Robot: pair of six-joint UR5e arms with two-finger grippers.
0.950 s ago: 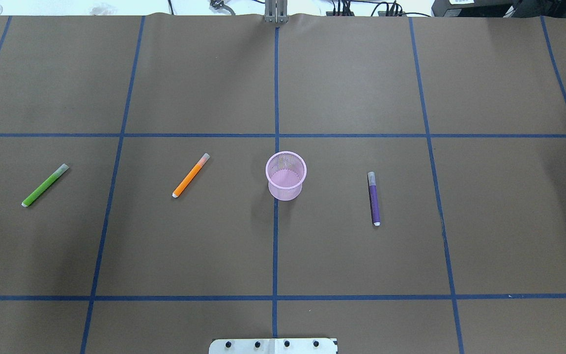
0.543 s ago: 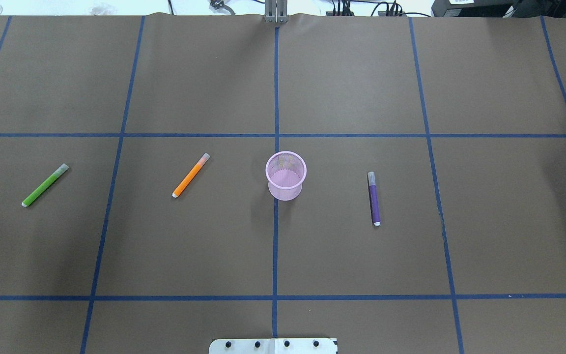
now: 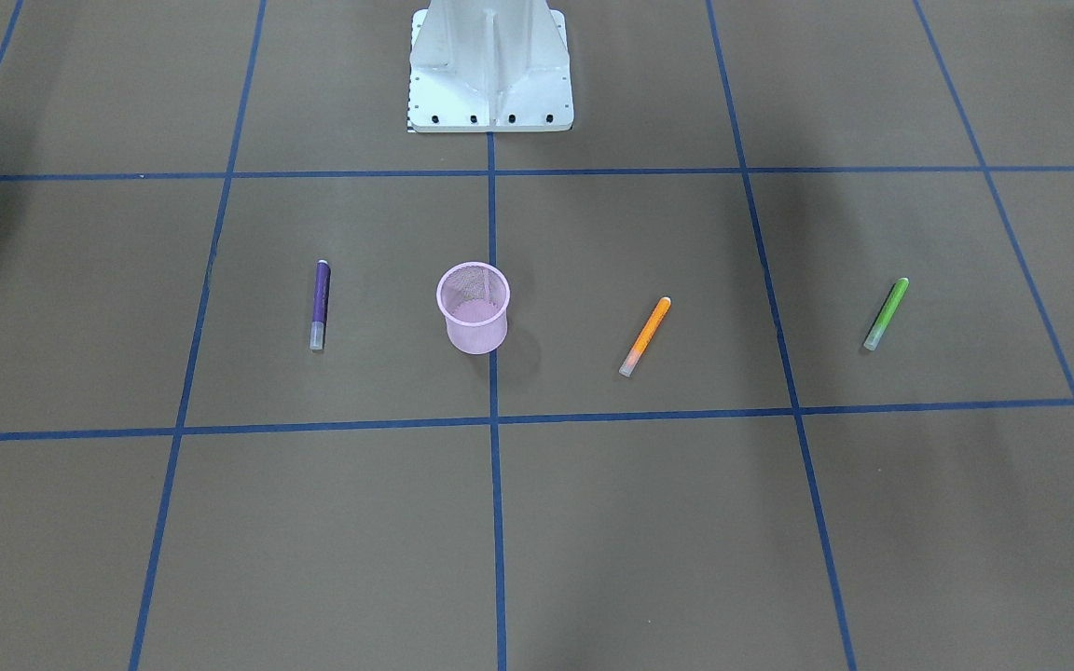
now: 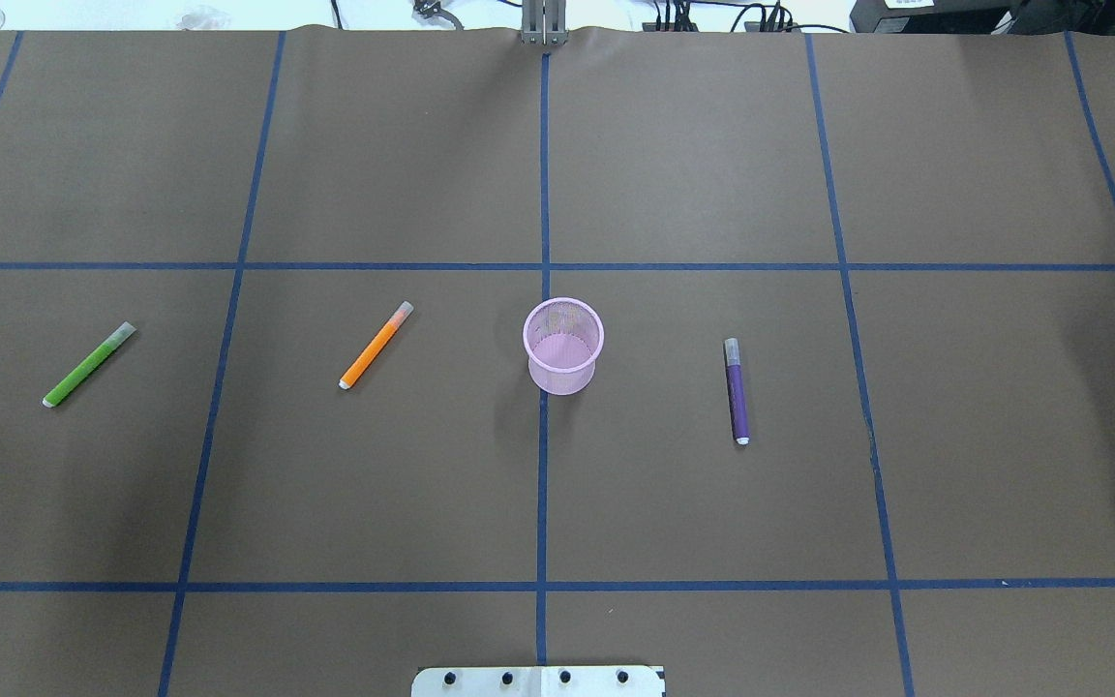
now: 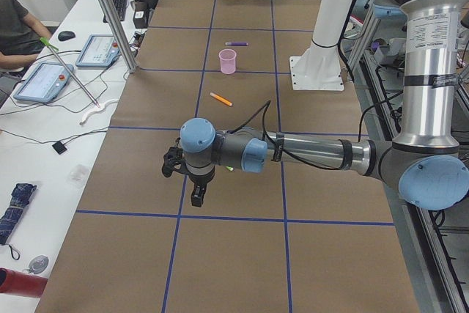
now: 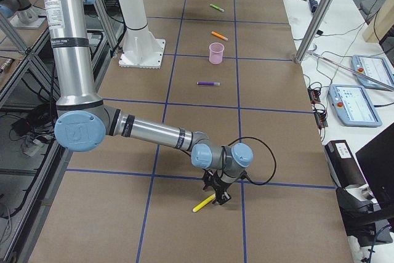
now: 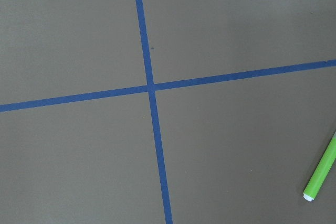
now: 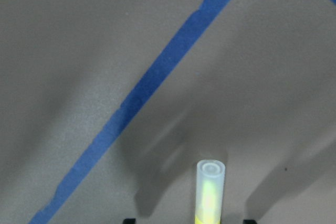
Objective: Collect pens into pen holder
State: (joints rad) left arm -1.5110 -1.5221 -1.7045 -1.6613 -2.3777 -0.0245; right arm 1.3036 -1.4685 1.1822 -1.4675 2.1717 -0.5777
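Note:
The pink mesh pen holder stands upright at the table's middle and looks empty. The orange pen and green pen lie to its left, the purple pen to its right. The yellow pen lies far out at the right end. My right gripper is down on its end. In the right wrist view its cap sits between the fingers, and I cannot tell whether they grip it. My left gripper hangs well above the table; I cannot tell whether it is open or shut.
The white robot base stands at the table's near-robot edge. Blue tape lines divide the brown paper cover into squares. Tablets and cables lie on the side bench, where a person sits.

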